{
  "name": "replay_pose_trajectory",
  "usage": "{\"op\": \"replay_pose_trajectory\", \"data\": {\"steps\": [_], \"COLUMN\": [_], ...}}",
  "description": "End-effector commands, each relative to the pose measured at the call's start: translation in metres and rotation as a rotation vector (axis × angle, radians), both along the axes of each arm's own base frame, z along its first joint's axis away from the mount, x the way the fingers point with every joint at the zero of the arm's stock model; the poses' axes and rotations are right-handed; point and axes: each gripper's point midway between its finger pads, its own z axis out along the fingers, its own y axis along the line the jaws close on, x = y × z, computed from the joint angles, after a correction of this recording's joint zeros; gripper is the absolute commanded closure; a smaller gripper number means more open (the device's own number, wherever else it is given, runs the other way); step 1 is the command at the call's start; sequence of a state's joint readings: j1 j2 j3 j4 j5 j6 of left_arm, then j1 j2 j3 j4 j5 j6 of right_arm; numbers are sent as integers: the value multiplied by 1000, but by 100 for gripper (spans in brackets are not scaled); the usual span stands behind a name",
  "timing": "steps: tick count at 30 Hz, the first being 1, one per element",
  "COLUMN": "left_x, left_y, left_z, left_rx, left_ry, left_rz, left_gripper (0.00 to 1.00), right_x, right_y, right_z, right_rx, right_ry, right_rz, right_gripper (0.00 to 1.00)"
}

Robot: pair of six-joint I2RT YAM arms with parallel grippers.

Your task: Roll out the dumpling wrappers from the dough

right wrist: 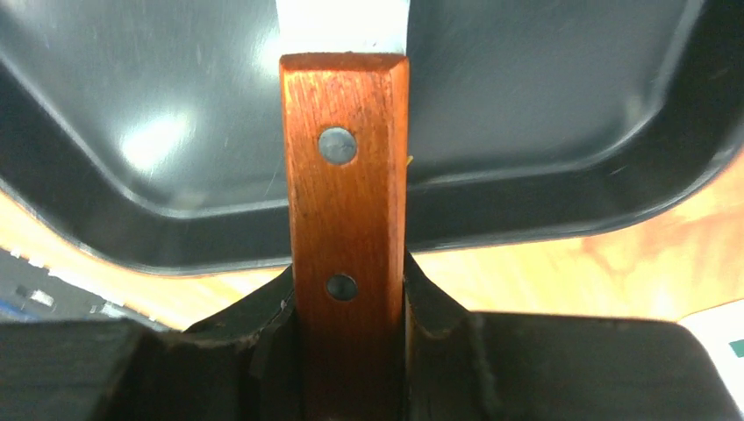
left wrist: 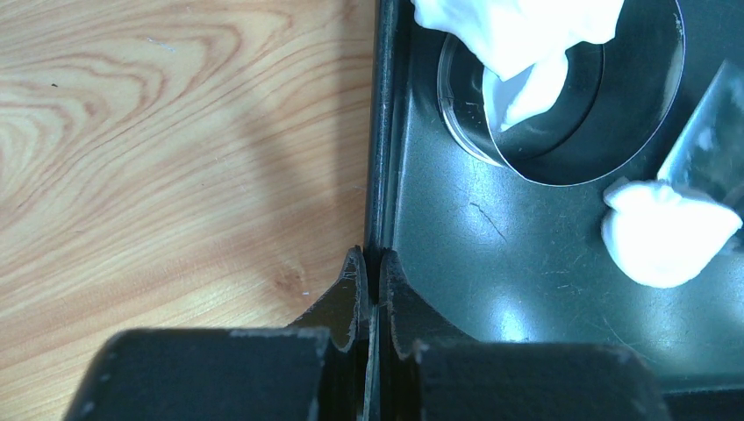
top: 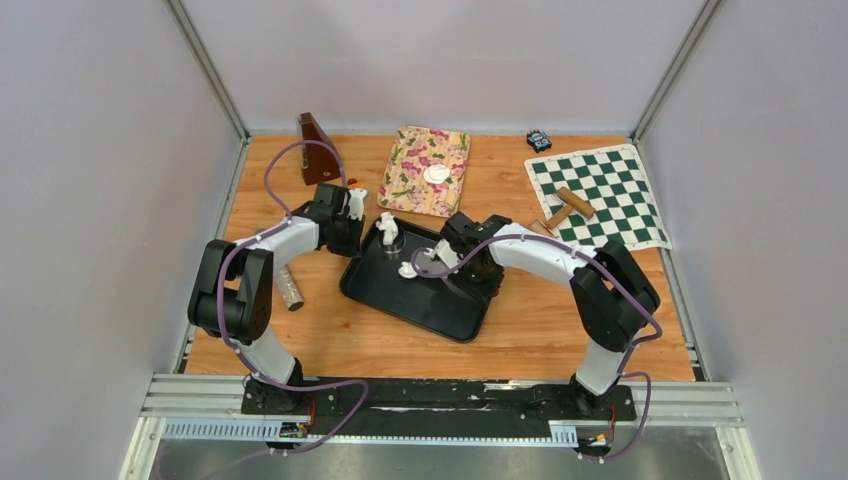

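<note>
One round white dumpling wrapper (top: 436, 174) lies on the floral mat (top: 420, 160) at the back. On the black tray (top: 440, 305) a ragged dough lump (left wrist: 518, 35) hangs into the ring cutter (left wrist: 632, 114), and a smaller lump (left wrist: 662, 232) lies beside it. My left gripper (left wrist: 370, 259) is shut on the tray's left rim (left wrist: 379, 175). My right gripper (right wrist: 348, 272) is shut on the wooden handle (right wrist: 346, 202) of a scraper. The scraper's metal blade (right wrist: 342, 26) reaches over the tray toward the small lump.
A chessboard mat (top: 600, 195) at the back right carries a wooden rolling pin (top: 572, 205). A brown wedge-shaped block (top: 318, 150) stands at the back left, and a small dark gadget (top: 539, 140) sits by the back wall. A grey cylinder (top: 288, 288) lies beside the left arm.
</note>
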State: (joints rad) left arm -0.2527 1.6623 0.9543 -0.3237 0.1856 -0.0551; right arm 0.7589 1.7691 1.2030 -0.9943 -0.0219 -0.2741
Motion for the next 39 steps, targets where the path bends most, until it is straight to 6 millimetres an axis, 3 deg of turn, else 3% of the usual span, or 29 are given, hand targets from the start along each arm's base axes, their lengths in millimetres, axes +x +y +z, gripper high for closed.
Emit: {"op": "replay_pose_trajectory", "data": {"steps": [1,8,15,21,26,31,39], "left_x": [-5,-6,-5,-4,-2,0,-2], "left_y": [-9,-10,-9,-8,-8,-11,-13], "left_z": [8,8,6,5,12,22,22], "left_rx": [-41,-45,-40,-31,-30,-52,-60], "left_ry": [-7,-4,-2,-1,-20,-47,-44], "left_rz": [-11,-12,-11,-11,-12,-23,-27], "left_gripper": [100,100,100,100,100,100,100], "right_x": [75,76,56,45,49,56,79], "right_y": [47,48,35,12,-9,-14,-18], "right_z": [22,21,37,19,0,7,21], "right_rx": [182,193,230,125,-6,-4,15], "right_ry": [-349,-359,-372,-326,-333,-377,-444], "right_rz": [-35,-21,62,58,37,6,-44], "right_gripper": [100,100,100,100,100,100,100]}}
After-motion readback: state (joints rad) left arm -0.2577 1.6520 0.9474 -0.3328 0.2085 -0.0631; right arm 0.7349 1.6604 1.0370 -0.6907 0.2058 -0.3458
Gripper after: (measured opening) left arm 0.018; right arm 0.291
